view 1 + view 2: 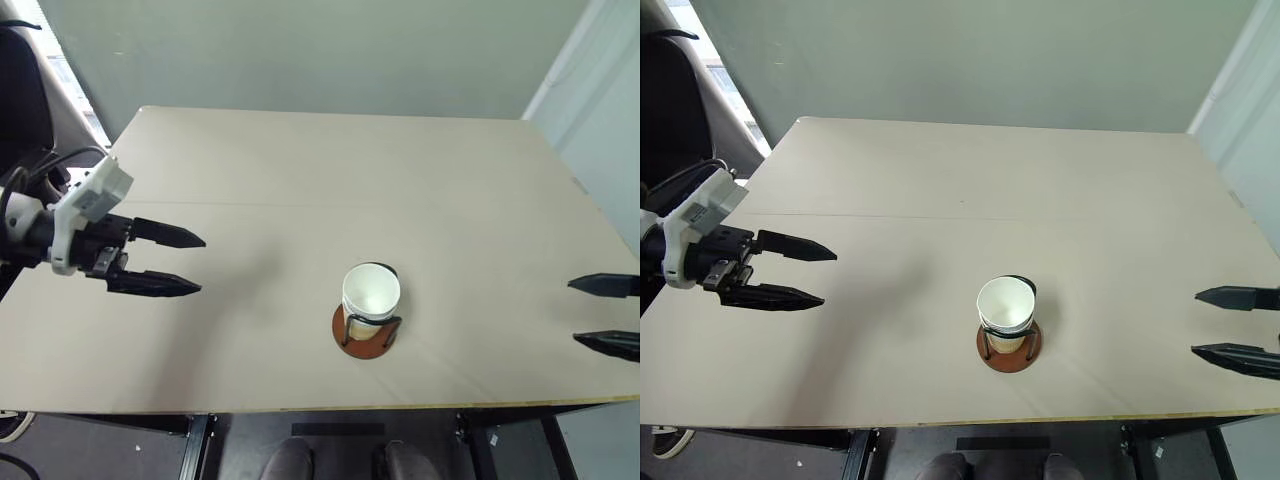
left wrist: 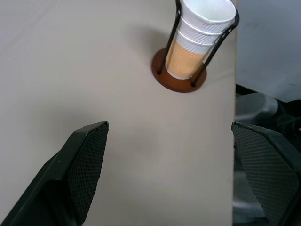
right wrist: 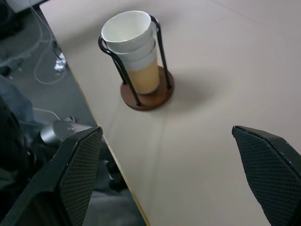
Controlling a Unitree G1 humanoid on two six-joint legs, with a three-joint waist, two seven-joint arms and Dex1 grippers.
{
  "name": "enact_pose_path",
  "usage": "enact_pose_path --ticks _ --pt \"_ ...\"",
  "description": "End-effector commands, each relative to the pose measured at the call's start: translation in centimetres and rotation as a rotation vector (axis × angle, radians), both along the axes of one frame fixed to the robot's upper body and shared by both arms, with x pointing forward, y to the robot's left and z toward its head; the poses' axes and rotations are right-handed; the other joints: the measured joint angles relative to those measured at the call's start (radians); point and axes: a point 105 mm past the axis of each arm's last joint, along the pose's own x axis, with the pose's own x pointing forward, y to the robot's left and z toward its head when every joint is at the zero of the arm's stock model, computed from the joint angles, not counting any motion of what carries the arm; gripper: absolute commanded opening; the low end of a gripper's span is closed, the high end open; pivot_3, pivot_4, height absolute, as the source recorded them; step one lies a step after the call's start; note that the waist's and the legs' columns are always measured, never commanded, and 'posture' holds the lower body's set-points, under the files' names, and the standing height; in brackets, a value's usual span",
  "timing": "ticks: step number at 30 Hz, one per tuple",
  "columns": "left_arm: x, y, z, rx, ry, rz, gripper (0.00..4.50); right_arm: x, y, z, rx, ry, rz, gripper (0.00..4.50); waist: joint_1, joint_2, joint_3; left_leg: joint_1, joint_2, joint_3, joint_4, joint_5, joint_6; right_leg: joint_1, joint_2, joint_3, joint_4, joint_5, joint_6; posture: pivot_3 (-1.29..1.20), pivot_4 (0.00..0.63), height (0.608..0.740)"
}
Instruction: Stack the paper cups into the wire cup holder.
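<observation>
The paper cups [image 1: 371, 292] sit nested inside the wire cup holder [image 1: 365, 338], near the front edge of the table [image 1: 320, 170]. The left gripper [image 1: 192, 264] and right gripper [image 1: 590, 313] hover well apart on either side, fingers spread wide and empty.

Matt beige counter [image 1: 300, 180]; ribbed tan-and-white paper cups [image 3: 134, 52]; thin black wire cup holder on smooth reddish-brown wooden disc [image 3: 148, 101]; black textured-pad hands

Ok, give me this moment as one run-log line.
paper cups: nested in wire cup holder | left gripper: fingers open, empty | right gripper: fingers open, empty | table: holder near front edge
</observation>
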Motion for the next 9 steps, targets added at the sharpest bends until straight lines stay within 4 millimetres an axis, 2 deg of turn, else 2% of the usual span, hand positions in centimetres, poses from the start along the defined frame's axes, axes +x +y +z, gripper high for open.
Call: enact_pose_path --ticks 1,9 --pt "-0.75 -0.47 1.24 -0.011 -0.035 -0.031 4.47 0.15 -0.21 0.94 -0.019 -0.036 0.016 4.50 -0.001 0.000 0.000 0.001 0.000 0.000 0.000 0.000 0.000 0.000 0.000 0.000 0.002 -0.001 -0.001 0.00 0.150 0.740" --pt "-0.97 -0.31 0.50 -0.018 0.001 -0.007 4.47 0.75 0.30 0.59 -0.004 -0.032 0.043 4.50 -0.005 0.000 0.000 0.003 0.000 0.001 -0.002 0.000 -0.001 0.000 0.001 0.000 0.005 -0.002 -0.003 0.00 0.150 0.740"
